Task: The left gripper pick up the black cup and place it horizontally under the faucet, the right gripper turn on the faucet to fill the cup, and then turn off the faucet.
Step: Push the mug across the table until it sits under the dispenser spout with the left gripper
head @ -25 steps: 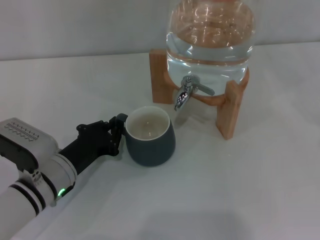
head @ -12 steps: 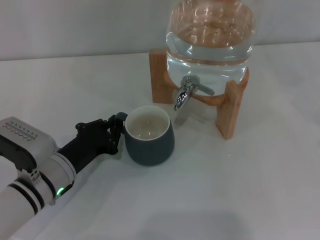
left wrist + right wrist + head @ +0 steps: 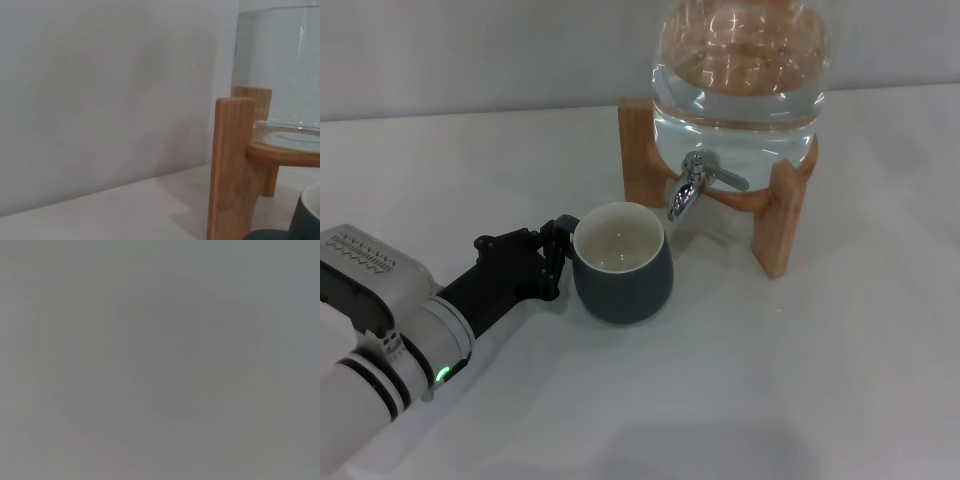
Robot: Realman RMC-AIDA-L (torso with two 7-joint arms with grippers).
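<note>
The black cup stands upright on the white table, its cream inside showing, just left of and below the chrome faucet on the clear glass water jar. My left gripper is shut on the cup's handle at the cup's left side. The spout's tip is above the cup's right rim. In the left wrist view a sliver of the cup shows beside the jar's wooden stand. My right gripper is out of view; its wrist view shows only flat grey.
The jar rests on a wooden stand at the back right. A pale wall runs along the table's far edge. White table lies in front of and to the right of the cup.
My left gripper has slid the cup slightly right and toward the faucet; the rim now sits closer under the spout.
</note>
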